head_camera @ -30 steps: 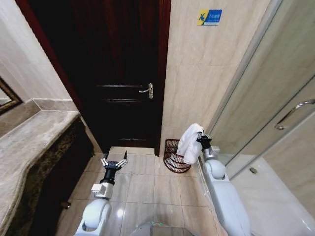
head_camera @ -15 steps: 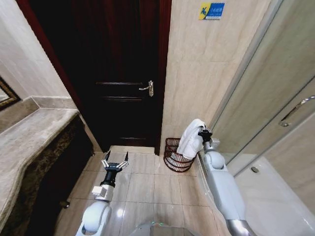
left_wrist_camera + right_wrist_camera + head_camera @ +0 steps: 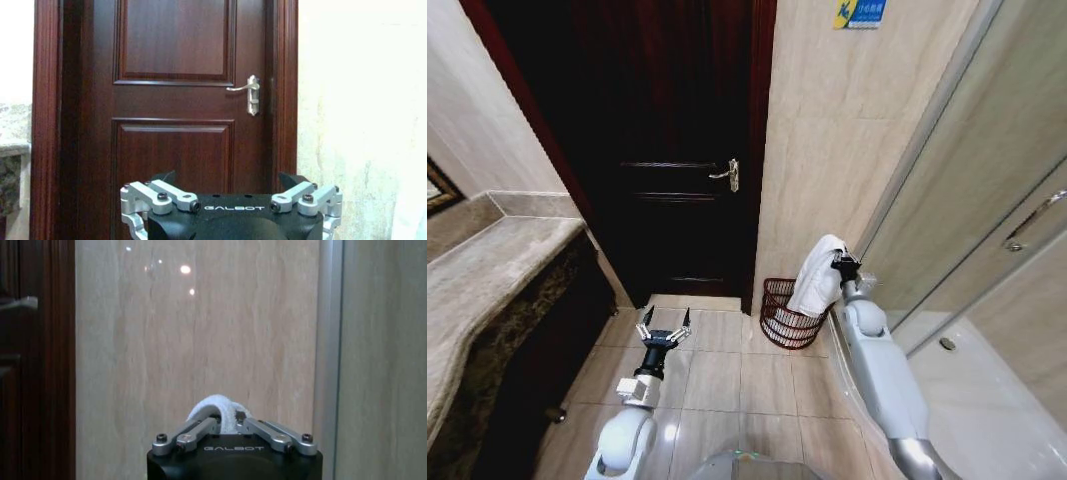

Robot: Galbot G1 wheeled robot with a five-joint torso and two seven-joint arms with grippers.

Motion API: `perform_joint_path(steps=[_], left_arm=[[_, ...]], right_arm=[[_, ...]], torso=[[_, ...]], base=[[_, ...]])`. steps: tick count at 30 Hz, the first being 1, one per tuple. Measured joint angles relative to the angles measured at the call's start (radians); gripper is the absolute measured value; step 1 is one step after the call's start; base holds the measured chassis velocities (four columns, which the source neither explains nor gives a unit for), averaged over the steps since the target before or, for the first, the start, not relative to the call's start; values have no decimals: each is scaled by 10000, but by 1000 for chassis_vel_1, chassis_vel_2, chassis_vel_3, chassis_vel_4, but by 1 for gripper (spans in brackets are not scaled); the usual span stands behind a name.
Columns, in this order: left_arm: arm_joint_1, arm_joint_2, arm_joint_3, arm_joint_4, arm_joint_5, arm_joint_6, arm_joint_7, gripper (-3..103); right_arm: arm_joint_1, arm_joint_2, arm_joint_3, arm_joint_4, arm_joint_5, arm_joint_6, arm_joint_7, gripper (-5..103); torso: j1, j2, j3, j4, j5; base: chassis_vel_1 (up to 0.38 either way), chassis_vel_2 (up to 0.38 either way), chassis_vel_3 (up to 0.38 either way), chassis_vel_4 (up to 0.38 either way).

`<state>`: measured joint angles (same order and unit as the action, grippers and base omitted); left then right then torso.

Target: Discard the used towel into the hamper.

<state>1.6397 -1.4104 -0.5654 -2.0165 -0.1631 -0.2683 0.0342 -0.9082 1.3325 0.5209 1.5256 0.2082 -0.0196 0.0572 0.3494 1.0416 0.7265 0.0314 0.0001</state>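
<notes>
A white towel [image 3: 819,277] hangs from my right gripper [image 3: 839,264], which is shut on it, and drapes down over the far right side of the hamper [image 3: 784,316]. The hamper is a dark reddish-brown wire basket on the floor against the tiled wall, right of the door. In the right wrist view a fold of the towel [image 3: 215,409] bulges between the closed fingers, facing the beige wall. My left gripper [image 3: 663,323] hovers open over the floor tiles in front of the door, and its spread fingers [image 3: 157,192] frame the door in the left wrist view.
A dark wooden door [image 3: 677,150] with a metal handle [image 3: 726,174] is straight ahead. A stone vanity counter [image 3: 477,290] runs along the left. A glass shower partition [image 3: 987,230] with a bar handle stands on the right. Tiled floor [image 3: 717,370] lies between.
The right gripper with the towel has risen slightly and moved a little further over the hamper. The head camera has shifted, so the whole scene sits a bit higher. The left gripper stays open.
</notes>
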Motion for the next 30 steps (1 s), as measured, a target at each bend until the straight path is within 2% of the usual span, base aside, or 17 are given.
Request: perform_joint_path(steps=[22,30], left_arm=[[114,7,57,-116,31,-190,175,100],[253,46,31,-139,34,-384,204,100]], right_arm=[[-1901,48,368,1733,-92,138,308,4],[-2464,261,464,2267,-49,219,461,4]], torso=[[-462,-1022,-560,1,-2],[-647,-1435,-793,2,-2]], base=[[0,0,0,0],[0,0,0,0]])
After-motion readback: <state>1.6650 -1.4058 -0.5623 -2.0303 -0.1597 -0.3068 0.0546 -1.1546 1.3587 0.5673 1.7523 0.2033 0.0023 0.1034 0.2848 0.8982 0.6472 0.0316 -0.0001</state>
